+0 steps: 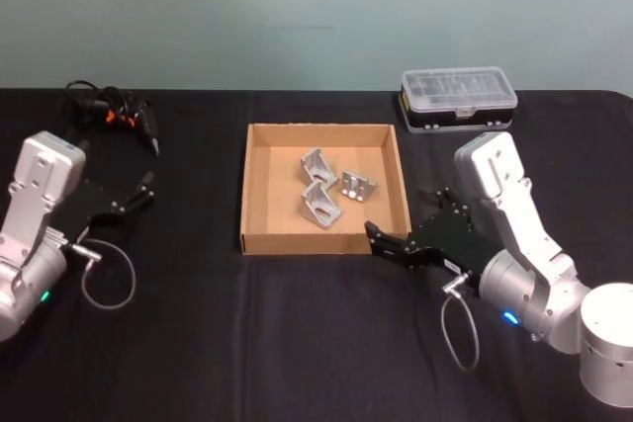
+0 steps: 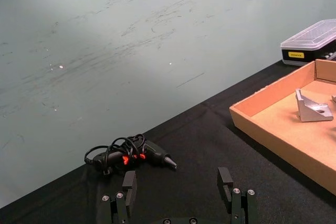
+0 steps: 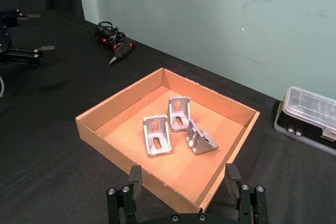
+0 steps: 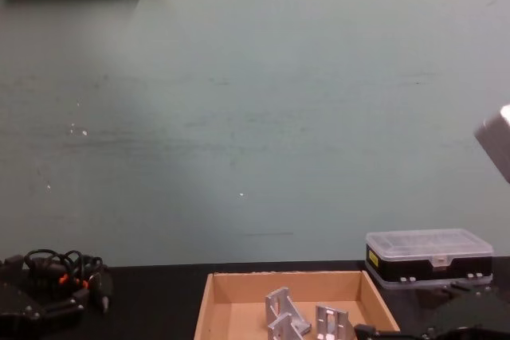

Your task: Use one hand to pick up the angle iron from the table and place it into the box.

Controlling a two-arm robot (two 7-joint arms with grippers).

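Right gripper: fingers spread apart, nothing held; sits low over the table just off the box's 5 o'clock corner, tips toward the near wall.
Left gripper: fingers parted, empty; at 9 o'clock of the box, well apart from it.
Box: tan cardboard, table centre.
Angle irons: three grey brackets inside the box, clustered close together near its middle.
Plastic case: clear-lidded, at 1 o'clock of the box.
Corded tool: at 10 o'clock, far table edge.
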